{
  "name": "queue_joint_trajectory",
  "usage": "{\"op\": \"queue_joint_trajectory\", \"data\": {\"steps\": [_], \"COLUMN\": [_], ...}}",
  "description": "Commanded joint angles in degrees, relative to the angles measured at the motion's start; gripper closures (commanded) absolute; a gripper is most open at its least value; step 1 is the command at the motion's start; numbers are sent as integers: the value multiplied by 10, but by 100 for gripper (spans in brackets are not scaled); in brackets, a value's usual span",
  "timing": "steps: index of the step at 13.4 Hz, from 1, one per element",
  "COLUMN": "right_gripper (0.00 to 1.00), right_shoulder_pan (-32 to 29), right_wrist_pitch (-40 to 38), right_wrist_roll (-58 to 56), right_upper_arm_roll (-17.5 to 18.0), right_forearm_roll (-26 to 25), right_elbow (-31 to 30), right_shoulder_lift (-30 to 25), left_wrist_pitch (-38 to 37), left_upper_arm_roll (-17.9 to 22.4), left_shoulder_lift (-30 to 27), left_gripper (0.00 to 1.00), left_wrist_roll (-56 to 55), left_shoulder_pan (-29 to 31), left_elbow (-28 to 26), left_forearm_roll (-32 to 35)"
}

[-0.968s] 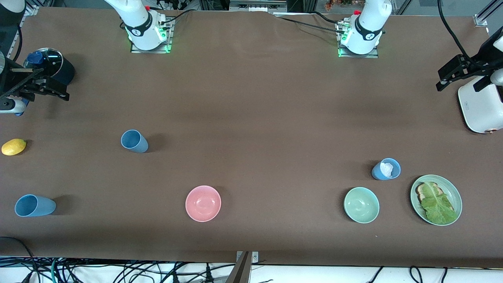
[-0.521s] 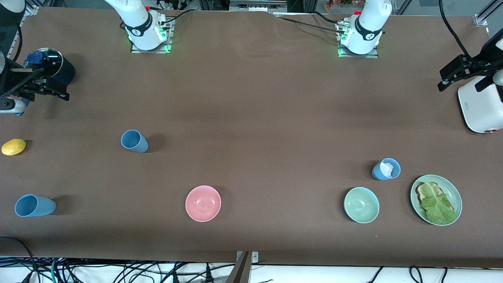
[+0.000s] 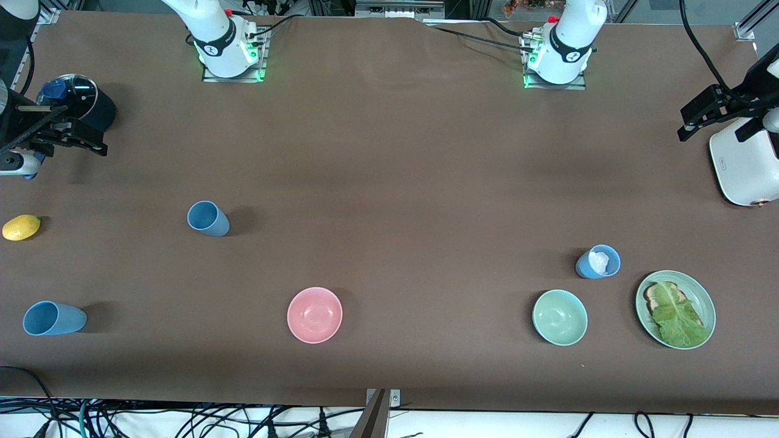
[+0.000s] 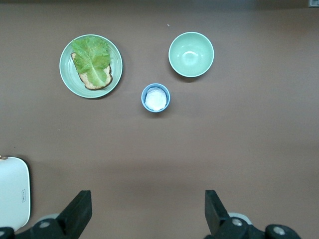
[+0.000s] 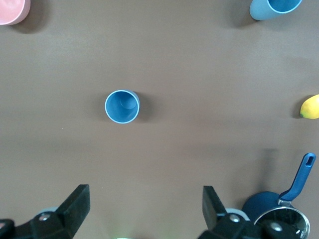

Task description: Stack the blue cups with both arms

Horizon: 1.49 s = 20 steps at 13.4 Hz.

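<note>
Table point(image 3: 389, 152), brown, carries everything, with both arm bases at its edge farthest from the front camera. A white appliance point(image 3: 745, 161) sits at the left arm's end, and the left gripper point(image 4: 147, 211) hangs high over the table beside it, fingers spread wide with nothing between them. The right gripper point(image 5: 144, 209) hangs over the right arm's end near a dark pot point(image 3: 79, 100), fingers likewise spread and empty. A green plate point(image 3: 706, 304) holds toast under a lettuce leaf. Nearby stand a green bowl point(image 3: 560, 317) and, toward the middle, a pink bowl point(image 3: 314, 314). Three blue cups stand upright and well apart: one point(image 3: 597, 262) with something white inside, just beside the plate and green bowl; one point(image 3: 208, 218) toward the right arm's end; one point(image 3: 53, 318) nearer the front camera at that end. A lemon point(image 3: 21, 227) lies between the pot and that last cup.
</note>
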Motion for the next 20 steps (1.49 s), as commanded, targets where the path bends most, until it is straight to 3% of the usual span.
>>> {"op": "queue_joint_trajectory", "data": {"steps": [1, 20], "right_gripper": [0, 0], "right_shoulder_pan": [-3, -3], "right_wrist_pitch": [-7, -7], "right_wrist_roll": [2, 3], "right_upper_arm_roll": [4, 4], "right_forearm_roll": [-6, -6], "right_elbow": [7, 7], "right_shoulder_lift": [-1, -1], "left_wrist_pitch": [-7, -52], "left_upper_arm_roll": [-2, -15], "left_shoulder_lift": [14, 58], "left_gripper": [0, 0], "left_wrist_roll": [15, 12], "left_shoulder_pan": [3, 17], "left_elbow": [15, 75], "left_forearm_roll": [-17, -19]}}
